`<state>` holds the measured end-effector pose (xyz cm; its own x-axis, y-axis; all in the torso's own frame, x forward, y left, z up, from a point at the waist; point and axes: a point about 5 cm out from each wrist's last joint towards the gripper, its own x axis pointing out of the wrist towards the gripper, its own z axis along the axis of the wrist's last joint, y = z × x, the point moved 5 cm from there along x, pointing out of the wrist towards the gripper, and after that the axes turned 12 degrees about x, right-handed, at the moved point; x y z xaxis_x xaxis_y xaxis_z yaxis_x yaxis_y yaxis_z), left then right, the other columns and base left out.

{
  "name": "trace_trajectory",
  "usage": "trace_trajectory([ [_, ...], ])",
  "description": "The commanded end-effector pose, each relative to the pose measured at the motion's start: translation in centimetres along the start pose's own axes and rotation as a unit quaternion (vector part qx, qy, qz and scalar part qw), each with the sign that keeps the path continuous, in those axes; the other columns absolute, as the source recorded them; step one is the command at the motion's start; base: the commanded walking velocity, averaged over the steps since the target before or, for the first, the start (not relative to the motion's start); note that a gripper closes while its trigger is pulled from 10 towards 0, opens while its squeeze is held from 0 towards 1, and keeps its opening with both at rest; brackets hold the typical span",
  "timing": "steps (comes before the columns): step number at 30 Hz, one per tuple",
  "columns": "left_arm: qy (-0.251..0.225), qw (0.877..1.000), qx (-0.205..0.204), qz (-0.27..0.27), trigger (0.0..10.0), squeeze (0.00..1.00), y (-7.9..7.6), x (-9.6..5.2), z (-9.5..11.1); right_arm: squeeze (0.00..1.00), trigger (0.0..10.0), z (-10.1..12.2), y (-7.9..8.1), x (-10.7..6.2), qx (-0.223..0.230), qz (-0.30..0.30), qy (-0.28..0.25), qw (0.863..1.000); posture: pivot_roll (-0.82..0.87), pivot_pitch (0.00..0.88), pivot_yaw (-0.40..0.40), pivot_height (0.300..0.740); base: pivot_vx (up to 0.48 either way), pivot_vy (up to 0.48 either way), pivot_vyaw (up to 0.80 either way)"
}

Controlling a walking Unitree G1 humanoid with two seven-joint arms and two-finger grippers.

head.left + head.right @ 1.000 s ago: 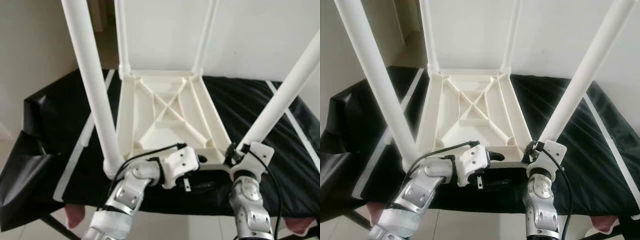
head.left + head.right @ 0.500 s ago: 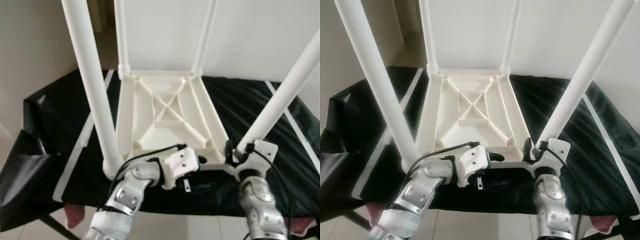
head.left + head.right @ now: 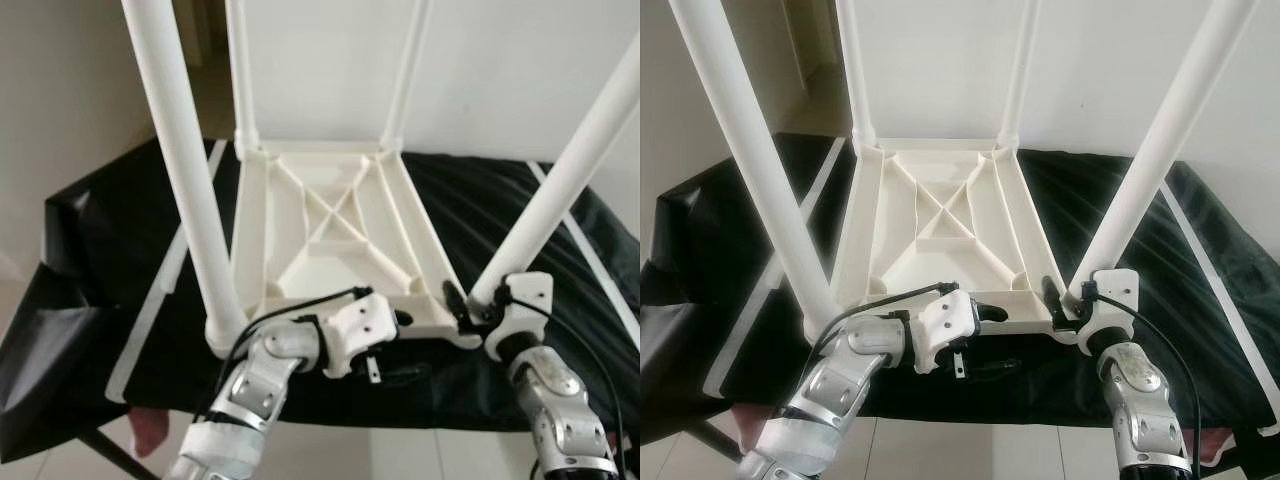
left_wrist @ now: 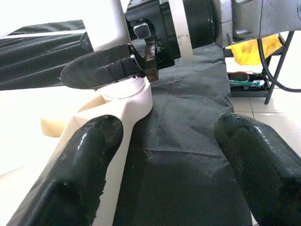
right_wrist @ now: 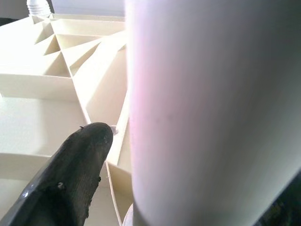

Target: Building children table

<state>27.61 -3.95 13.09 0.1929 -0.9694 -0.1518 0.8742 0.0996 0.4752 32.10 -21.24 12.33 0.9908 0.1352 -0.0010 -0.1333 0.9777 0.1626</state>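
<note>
My right gripper (image 3: 1065, 300) has swung outward, fingers open around the near-right leg (image 3: 1150, 170) — left gripper (image 4: 160, 155) open beside it. Upturned table (image 3: 330, 230), four legs, black cloth (image 3: 110, 250).

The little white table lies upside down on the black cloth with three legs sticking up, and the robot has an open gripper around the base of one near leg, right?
Not quite: the upturned table has four legs, not three, as the right eye view shows. The right gripper does stand open around the base of the near right leg.
</note>
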Motion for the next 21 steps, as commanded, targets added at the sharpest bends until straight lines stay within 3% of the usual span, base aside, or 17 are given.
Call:
trace_trajectory([
  [1, 0.016, 0.996, 0.003, 0.084, 10.0, 0.0, 1.9, -0.1, 0.0, 0.0, 10.0, -0.7, 0.1, -0.2, 0.001, 0.009, 0.011, 1.0, -0.03, 0.0, -0.039, 0.74, 0.0, 0.0, 0.0],
  [2, 0.016, 0.996, 0.003, 0.084, 10.0, 0.0, 1.9, -0.1, 0.0, 0.0, 6.1, -0.7, 0.3, -0.2, -0.004, 0.016, 0.012, 1.0, -0.03, 0.0, -0.037, 0.74, 0.0, 0.0, 0.0],
  [3, 0.016, 0.996, 0.003, 0.084, 10.0, 0.0, 1.9, 0.0, 0.0, 0.0, 0.0, -0.8, 0.3, -0.3, -0.003, 0.017, 0.01, 1.0, -0.03, 0.0, -0.038, 0.74, 0.0, 0.0, 0.0],
  [18, 0.014, 0.997, 0.0, 0.08, 10.0, 0.0, 1.6, 0.1, 0.1, 0.0, 0.0, -1.1, 0.9, -1.0, 0.015, 0.013, 0.009, 1.0, -0.04, 0.0, -0.032, 0.74, 0.0, 0.0, 0.0],
  [19, 0.014, 0.997, -0.001, 0.08, 10.0, 0.0, 1.6, 0.0, 0.1, 0.0, 0.2, -1.1, 1.0, -1.1, 0.015, 0.012, 0.009, 1.0, -0.04, 0.0, -0.032, 0.74, 0.0, 0.0, 0.0],
  [20, 0.014, 0.997, -0.001, 0.079, 10.0, 0.0, 1.5, 0.0, 0.1, 0.0, 4.2, -1.0, 1.2, -1.1, 0.015, 0.01, 0.007, 1.0, -0.04, 0.0, -0.033, 0.74, 0.0, 0.0, 0.0],
  [21, 0.014, 0.997, -0.001, 0.079, 10.0, 0.0, 1.5, 0.0, 0.1, 0.0, 4.2, -1.0, 1.2, -1.1, 0.015, 0.01, 0.007, 1.0, -0.04, 0.0, -0.033, 0.74, 0.0, 0.0, 0.0],
])
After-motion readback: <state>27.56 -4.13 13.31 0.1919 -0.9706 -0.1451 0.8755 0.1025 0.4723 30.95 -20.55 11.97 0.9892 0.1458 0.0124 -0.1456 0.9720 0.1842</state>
